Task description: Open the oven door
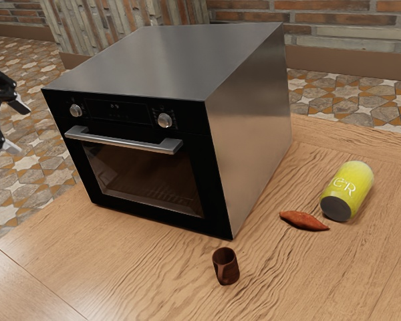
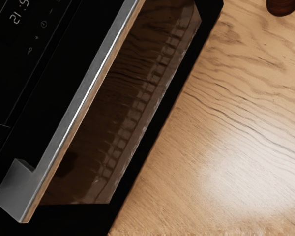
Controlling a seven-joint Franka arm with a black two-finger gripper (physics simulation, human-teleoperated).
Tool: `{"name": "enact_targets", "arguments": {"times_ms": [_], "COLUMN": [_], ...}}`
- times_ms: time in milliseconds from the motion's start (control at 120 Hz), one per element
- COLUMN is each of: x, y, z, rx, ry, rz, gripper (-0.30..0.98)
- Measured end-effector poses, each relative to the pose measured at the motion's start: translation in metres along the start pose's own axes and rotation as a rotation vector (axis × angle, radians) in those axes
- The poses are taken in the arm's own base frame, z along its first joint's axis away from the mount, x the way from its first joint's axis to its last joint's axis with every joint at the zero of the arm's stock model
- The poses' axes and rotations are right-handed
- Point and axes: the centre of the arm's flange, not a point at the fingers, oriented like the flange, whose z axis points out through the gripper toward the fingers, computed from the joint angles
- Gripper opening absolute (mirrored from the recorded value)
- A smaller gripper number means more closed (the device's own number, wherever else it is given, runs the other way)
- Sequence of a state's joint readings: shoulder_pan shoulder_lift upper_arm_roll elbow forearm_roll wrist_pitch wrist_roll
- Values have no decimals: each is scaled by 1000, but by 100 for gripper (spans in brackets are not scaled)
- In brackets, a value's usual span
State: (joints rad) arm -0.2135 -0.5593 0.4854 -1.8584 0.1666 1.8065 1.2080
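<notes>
The claw [image 1: 15, 126] is at nine o'clock from the oven in the exterior view; its two fingers are spread apart with nothing between them, so it is let go, not squeezing. I think the job now is reaching for the handle [image 1: 120, 141]; next the claw should go toward three o'clock in that view, line up, and get one finger on each side of the bar; then it should pinch and pull the door out and down, if the hinge is low, as it looks to be.

The handle is a long, shiny silver bar, and it stands out from the door on two stubby ends; the door [image 1: 212, 194] is black and shut, with a dark window [image 1: 137, 170] and a rack behind it; the oven [image 1: 247, 134] is a gray metal box on the wooden surface [image 1: 154, 274], with two round knobs [image 1: 164, 120] up above the bar.

From the oven in the exterior view, a brown mug [image 1: 228, 271] is at five o'clock; a sweet potato [image 1: 303, 221] is at four o'clock; a yellow-green can [image 1: 351, 187] lies just past it.
</notes>
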Motion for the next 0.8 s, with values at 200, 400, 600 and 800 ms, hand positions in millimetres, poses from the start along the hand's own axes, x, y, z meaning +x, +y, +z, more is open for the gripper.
{"name": "enact_targets", "arguments": {"times_ms": [200, 400, 600, 800], "x": [17, 41, 60, 66], "y": [10, 12, 5, -3], "z": [31, 43, 60, 77], "rx": [-19, 13, 31, 41], "ry": [-7, 14, 1, -15], "rz": [220, 399, 516, 583], "gripper": [69, 69, 69, 69]}}
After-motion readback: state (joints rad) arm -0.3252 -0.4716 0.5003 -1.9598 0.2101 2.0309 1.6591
